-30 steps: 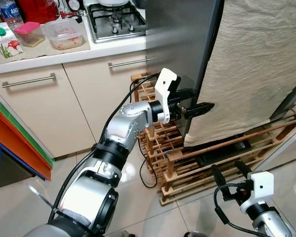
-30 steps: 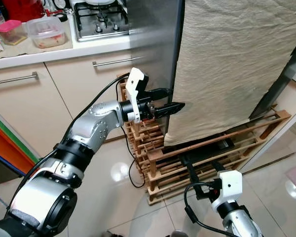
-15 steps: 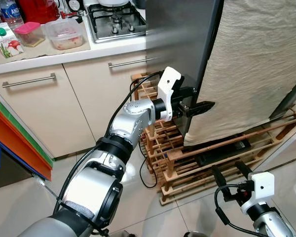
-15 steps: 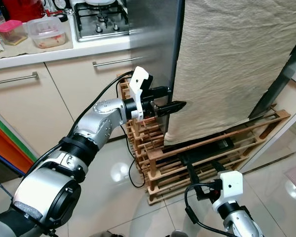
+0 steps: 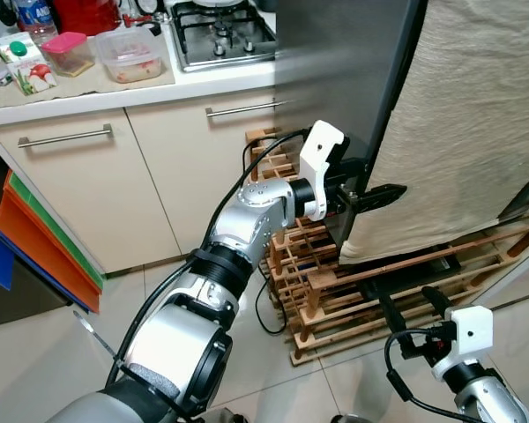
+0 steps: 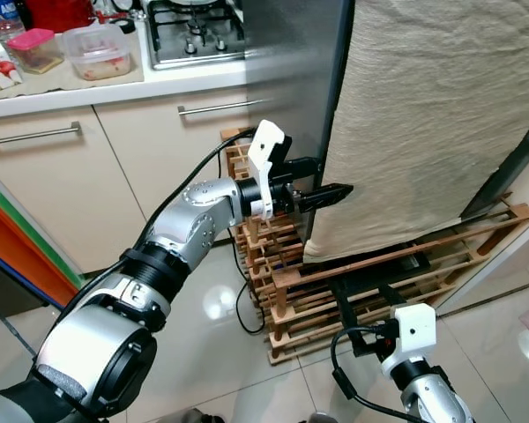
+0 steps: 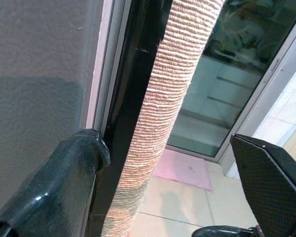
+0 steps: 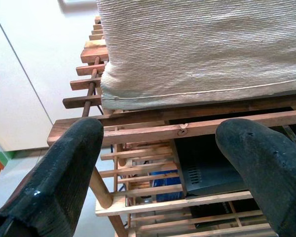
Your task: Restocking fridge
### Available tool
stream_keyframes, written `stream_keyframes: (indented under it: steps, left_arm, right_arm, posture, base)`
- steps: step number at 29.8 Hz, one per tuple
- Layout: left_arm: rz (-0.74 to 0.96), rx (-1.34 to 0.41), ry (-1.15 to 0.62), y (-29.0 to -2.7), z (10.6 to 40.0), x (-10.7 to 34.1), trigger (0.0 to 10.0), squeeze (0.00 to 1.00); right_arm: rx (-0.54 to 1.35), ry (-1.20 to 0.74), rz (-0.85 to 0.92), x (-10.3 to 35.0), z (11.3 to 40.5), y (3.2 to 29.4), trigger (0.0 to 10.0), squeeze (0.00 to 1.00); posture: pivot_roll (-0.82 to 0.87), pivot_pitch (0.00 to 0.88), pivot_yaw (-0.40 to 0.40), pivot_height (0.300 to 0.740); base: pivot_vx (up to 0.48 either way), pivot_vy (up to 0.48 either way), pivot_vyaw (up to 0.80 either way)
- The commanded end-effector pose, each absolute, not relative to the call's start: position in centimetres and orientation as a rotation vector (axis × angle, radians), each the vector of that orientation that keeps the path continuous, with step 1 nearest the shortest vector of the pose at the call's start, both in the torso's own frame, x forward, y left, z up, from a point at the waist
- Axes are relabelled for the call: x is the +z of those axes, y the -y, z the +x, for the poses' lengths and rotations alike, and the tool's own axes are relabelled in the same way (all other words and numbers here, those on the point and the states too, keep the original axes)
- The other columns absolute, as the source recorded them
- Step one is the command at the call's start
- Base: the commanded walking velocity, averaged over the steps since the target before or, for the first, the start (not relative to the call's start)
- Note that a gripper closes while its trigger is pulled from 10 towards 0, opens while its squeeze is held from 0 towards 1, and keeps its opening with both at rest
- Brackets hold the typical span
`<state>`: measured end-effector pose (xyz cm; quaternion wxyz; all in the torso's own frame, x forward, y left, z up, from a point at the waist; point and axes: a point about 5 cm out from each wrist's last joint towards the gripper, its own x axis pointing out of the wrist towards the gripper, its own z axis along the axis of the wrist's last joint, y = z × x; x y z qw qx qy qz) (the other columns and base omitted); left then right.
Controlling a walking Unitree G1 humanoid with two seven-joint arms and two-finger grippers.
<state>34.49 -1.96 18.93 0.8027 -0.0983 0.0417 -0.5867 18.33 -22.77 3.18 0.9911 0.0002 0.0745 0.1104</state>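
Left gripper (image 7: 172, 168) at the edge of the tall grey steel fridge (image 5: 335, 79), fingers (image 7: 64, 182) parted wide astride its beige woven cloth (image 7: 163, 113) edge, nothing clamped; right gripper (image 8: 172, 182) spread wide, empty, near the wooden slatted rack (image 8: 153, 131)

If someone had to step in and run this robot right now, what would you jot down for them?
Left gripper: raised at the edge of the fridge door, fingers open either side of the beige cloth draped over it, holding nothing.
Right gripper: low near the wooden rack, open and empty.
Food containers and a carton sit on the counter beside the stove.
Done: nothing stocked; door shut.
Left: open the door, carry the items in.
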Motion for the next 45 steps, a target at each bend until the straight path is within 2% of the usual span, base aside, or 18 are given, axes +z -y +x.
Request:
stream_keyframes:
  steps: [1, 7, 14, 40, 45]
  left_arm:
    - [-0.273, -1.363, -0.064, 4.7, 32.8, 19.6, 10.0, 0.00]
    - [-0.448, -1.495, -0.099, 4.0, 31.9, 21.8, 10.0, 0.00]
    - [-0.496, -1.511, -0.139, 3.6, 31.7, 22.3, 10.0, 0.00]
    - [-0.457, -1.403, -0.136, 3.4, 32.0, 21.9, 10.0, 0.00]
    - [-0.407, -1.329, -0.095, 3.1, 32.5, 21.7, 10.0, 0.00]
  right_arm:
    - [0.232, -0.153, 0.005, 3.3, 18.3, 22.9, 10.0, 0.00]
    - [0.233, -0.154, 0.008, 3.2, 18.3, 22.8, 10.0, 0.00]
    - [0.238, -0.159, 0.011, 3.2, 18.3, 22.8, 10.0, 0.00]
    - [0.246, -0.209, 0.015, 2.9, 17.8, 22.9, 10.0, 0.00]
    - [0.223, -0.193, 0.007, 3.1, 17.8, 23.1, 10.0, 0.00]
  posture:
    - [-0.17, 0.041, 0.072, 0.740]
    - [-0.17, 0.035, 0.073, 0.740]
    - [-0.17, 0.027, 0.071, 0.740]
    - [-0.18, 0.041, 0.056, 0.740]
    - [-0.18, 0.043, 0.057, 0.740]
  base:
    - [0.000, 0.000, 0.00]
    - [0.000, 0.000, 0.00]
    - [0.000, 0.000, 0.00]
    - [0.000, 0.000, 0.00]
    - [0.000, 0.000, 0.00]
